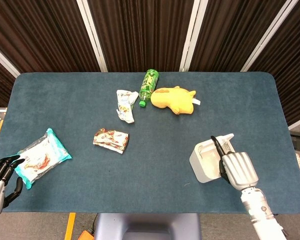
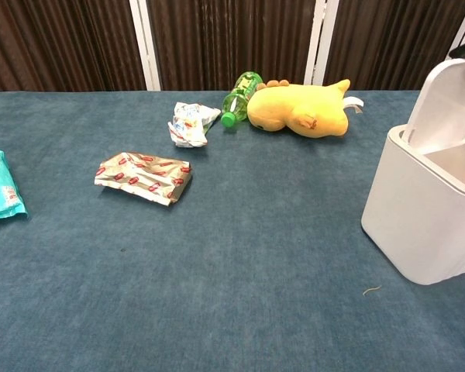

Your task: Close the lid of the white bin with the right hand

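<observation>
— Far centre? The bottle [image 1: 149, 86] lies just left of the plush toy [image 1: 174, 99].
— Near right: the bin [image 1: 206, 162]. Near left: the wipes pack [image 1: 41, 156].

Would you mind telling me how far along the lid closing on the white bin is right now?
Done: the right hand has reached the white plastic bin. In hand: its fingers rest on the hinged white lid, which stands tilted, partly raised. Left: pressing the lid flat onto the bin's opening.
</observation>
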Controlling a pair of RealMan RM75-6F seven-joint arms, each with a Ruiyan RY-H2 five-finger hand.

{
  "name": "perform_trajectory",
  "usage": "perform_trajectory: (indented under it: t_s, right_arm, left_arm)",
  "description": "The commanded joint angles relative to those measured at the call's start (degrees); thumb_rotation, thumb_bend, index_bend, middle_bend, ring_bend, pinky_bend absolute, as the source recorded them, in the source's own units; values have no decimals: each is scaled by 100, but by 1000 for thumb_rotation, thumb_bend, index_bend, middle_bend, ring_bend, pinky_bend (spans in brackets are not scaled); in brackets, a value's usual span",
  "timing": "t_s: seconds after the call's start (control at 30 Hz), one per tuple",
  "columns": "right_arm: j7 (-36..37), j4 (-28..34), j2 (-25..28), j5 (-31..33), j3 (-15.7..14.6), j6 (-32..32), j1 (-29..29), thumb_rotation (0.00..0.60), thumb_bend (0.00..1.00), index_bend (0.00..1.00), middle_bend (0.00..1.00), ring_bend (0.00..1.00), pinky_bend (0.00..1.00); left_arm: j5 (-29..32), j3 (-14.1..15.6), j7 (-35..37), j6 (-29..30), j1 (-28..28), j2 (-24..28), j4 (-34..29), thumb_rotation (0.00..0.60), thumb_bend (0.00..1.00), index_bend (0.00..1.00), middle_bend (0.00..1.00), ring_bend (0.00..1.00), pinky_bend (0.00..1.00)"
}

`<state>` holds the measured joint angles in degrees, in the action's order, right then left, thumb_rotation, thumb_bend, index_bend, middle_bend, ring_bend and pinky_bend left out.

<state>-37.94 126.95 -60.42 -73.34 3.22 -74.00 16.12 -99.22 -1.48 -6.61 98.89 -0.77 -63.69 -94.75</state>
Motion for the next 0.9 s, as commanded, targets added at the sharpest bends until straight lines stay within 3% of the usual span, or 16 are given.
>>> perform_trajectory:
  t_s: [0.03,0.23,0.4,0.9]
  right_arm:
    - [355,-99,210,-588,-348,-150,-266,600,852,136,790,720,826]
    - [992,-508,376,-1546,-826,-402,-647,600,853,151,791,722,829]
    - [1438,-923,413,-1988,-1073,-490,-841,600,853,151,790,722,830]
    - [2000,-1398,398,-2078,-1170,-392,-1019,600,853,151,790,722,830]
  left_arm:
    - [15,-7,21,-1,1,1,5,600,547,261,229,227,371]
    - [-4,-12,54,30,10,0,17,600,546,261,229,227,371]
    - [6,-22,77,27,6,-8,33,600,547,261,229,227,372]
    - [15,-28,98,29,14,-8,37,600,547,261,230,227,372]
